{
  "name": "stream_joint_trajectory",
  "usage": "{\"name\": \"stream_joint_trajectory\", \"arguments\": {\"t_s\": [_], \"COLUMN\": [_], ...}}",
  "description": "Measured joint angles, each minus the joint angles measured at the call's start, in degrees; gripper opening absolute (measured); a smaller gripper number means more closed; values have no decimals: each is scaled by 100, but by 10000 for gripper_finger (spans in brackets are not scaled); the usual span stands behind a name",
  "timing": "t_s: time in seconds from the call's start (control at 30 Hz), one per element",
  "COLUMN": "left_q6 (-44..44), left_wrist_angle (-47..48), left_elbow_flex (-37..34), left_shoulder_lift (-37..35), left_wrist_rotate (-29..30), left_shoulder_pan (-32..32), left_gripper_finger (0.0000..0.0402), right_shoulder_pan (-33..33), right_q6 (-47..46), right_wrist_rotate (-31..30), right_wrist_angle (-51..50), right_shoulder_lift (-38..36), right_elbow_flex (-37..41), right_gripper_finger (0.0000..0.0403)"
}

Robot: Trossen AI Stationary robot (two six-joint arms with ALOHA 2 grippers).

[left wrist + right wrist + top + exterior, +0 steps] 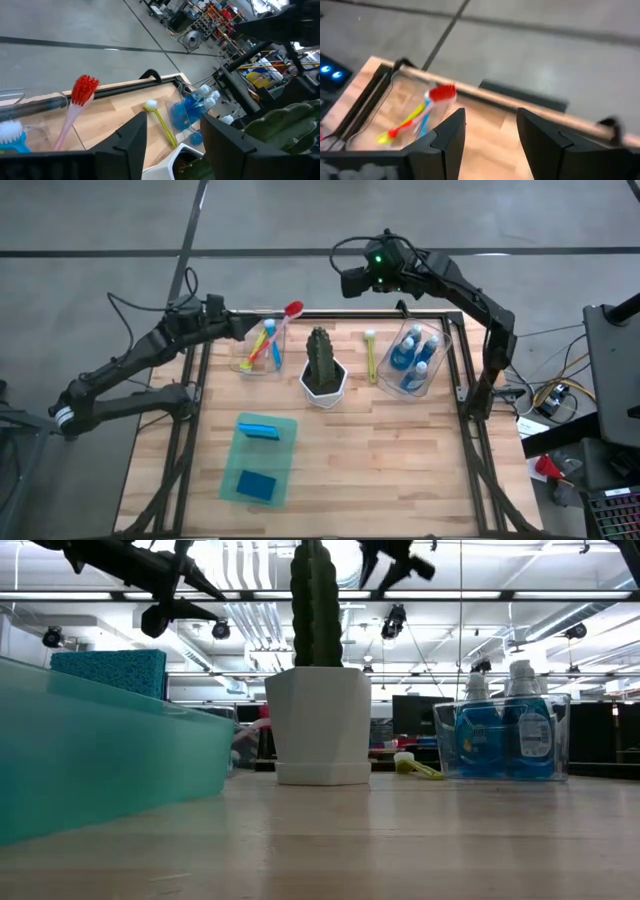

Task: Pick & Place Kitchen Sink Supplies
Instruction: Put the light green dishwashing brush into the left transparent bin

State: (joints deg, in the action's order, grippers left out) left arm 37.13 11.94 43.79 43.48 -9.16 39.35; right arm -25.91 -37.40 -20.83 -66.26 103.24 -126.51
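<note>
A: From above, what do you have on the desk (pixel 400 470)?

B: You see pale wood planks in a dark frame, on grey concrete floor. A green tray (pixel 232 480) near the front left carries two blue sponges (pixel 258 484). The cactus (pixel 320 358) sits mid-desk. A clear bin (pixel 258 352) at the back left holds brushes (pixel 268 342), with a pink brush (pixel 288 325) leaning out. A yellow brush (pixel 371 355) lies loose on the wood between the cactus and a second bin of blue bottles (pixel 412 358).

A: And the arms?

B: Your left end effector (pixel 243 327) hangs just beside the brush bin; your right end effector (pixel 352 281) hovers beyond the back edge.

A: The low view?

B: You look across the desk at tray, cactus pot and bottles, with ceiling light strips and shelving behind.

A: Left wrist?

B: Its fingers (pixel 131 140) stand apart, holding nothing; the pink brush and yellow brush lie ahead, a cluttered workshop beyond.

A: Right wrist?

B: Its fingers (pixel 451 134) are also spread and empty, above the desk's back rail and bare floor.
</note>
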Motion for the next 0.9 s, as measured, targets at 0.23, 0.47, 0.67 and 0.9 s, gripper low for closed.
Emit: {"name": "stream_joint_trajectory", "arguments": {"t_s": [0.23, 0.47, 0.67, 0.9], "left_q6": [0, 53, 50, 51], "left_wrist_angle": [4, 7, 7, 5], "left_elbow_flex": [0, 0, 0, 0], "left_shoulder_lift": [7, -35, -80, -90], "left_wrist_rotate": [-19, -88, -88, -106], "left_shoulder_pan": [2, 2, 2, 2], "left_gripper_finger": [177, 177, 177, 177], "right_shoulder_pan": [-541, -777, -974, -1026], "right_q6": [-277, -319, -316, -168], "right_wrist_rotate": [1105, 1791, 2052, 2102], "right_wrist_angle": [8, -18, -44, 302], "right_shoulder_lift": [91, 322, 367, 367], "right_elbow_flex": [755, 1708, 2641, 3460], "right_gripper_finger": [172, 166, 159, 150]}}
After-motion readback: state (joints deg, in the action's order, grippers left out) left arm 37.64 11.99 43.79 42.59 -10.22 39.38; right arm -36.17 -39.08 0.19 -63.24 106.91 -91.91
